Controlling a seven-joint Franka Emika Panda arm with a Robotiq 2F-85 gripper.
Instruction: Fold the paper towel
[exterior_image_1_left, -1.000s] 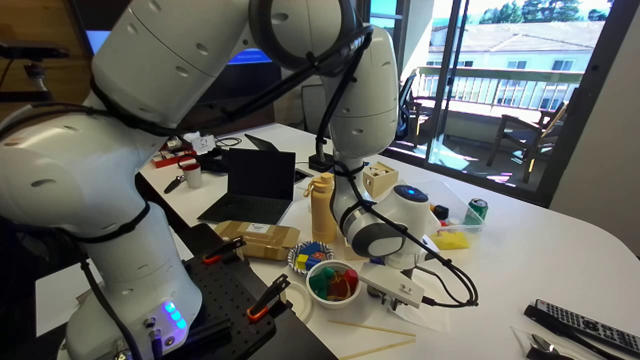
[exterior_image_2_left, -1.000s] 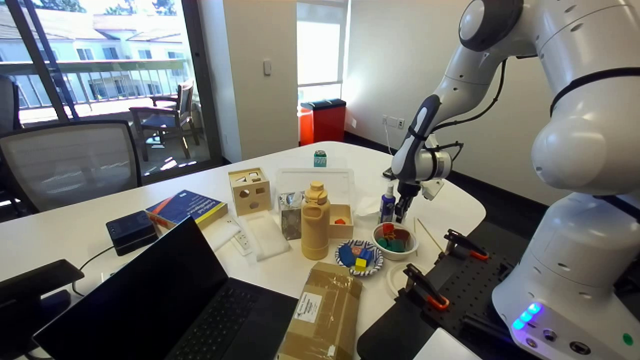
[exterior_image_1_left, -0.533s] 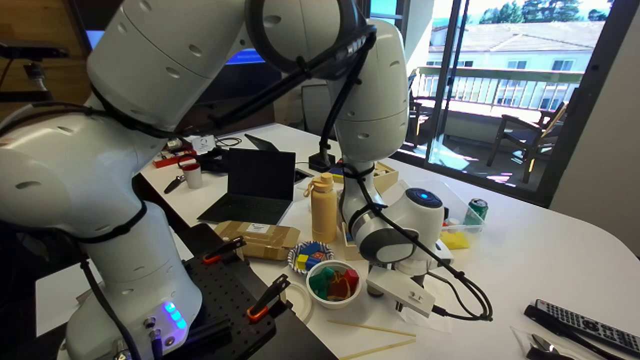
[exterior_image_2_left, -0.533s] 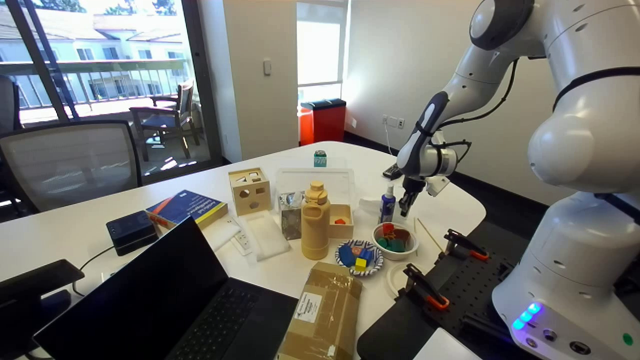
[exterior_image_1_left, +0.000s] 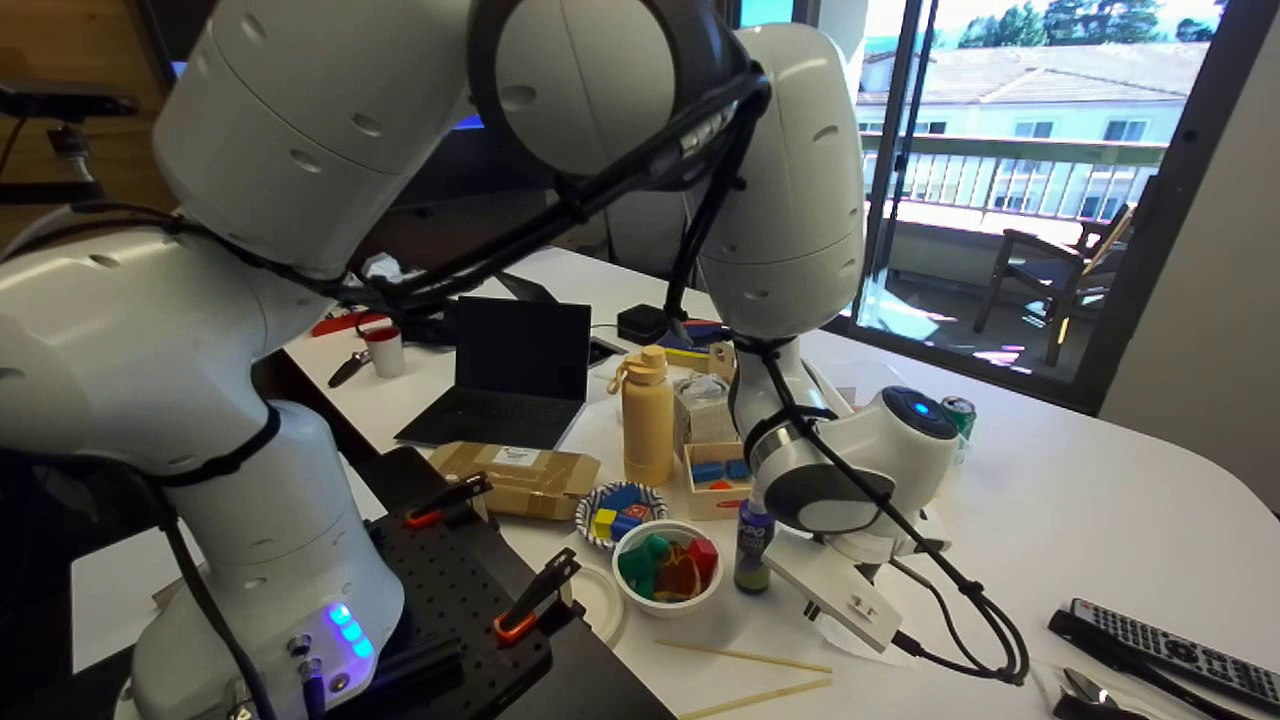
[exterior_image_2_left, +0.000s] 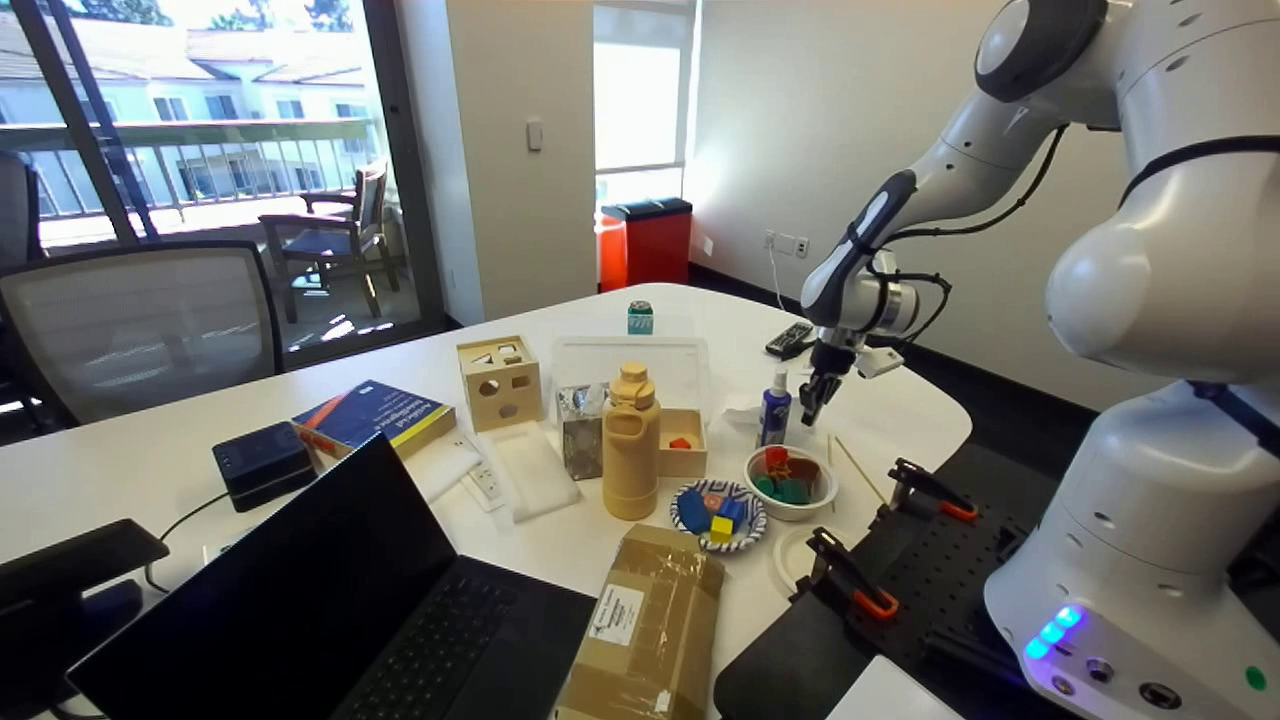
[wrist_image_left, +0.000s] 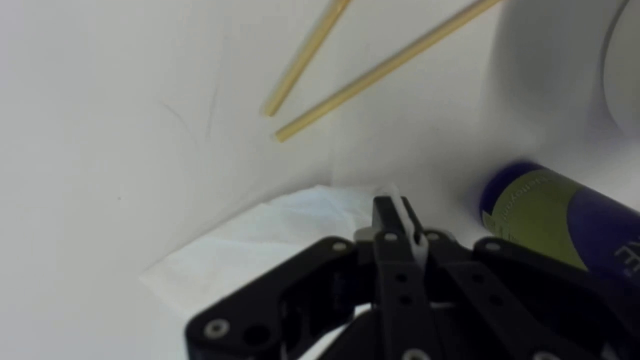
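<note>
hard daylight is flooding through the glass door (exterior_image_1_left: 888, 205) in both exterior views, and the building (exterior_image_1_left: 1020, 105) outside is paling in it. in an exterior view the window (exterior_image_2_left: 640, 110) is burning out to white, with glare spilling onto the wall (exterior_image_2_left: 708, 195) beside it; in an exterior view the wood wall (exterior_image_1_left: 60, 40) is sinking into gloom. in the wrist view duller, greyish light is falling on the table (wrist_image_left: 100, 125), soft shadows are pooling beside the bowl (wrist_image_left: 622, 75) and the bottle (wrist_image_left: 540, 205), and the paper towel (wrist_image_left: 280, 225) is almost merging with the white. the gripper (wrist_image_left: 396, 206) is showing nearly black, blurring softly.
</note>
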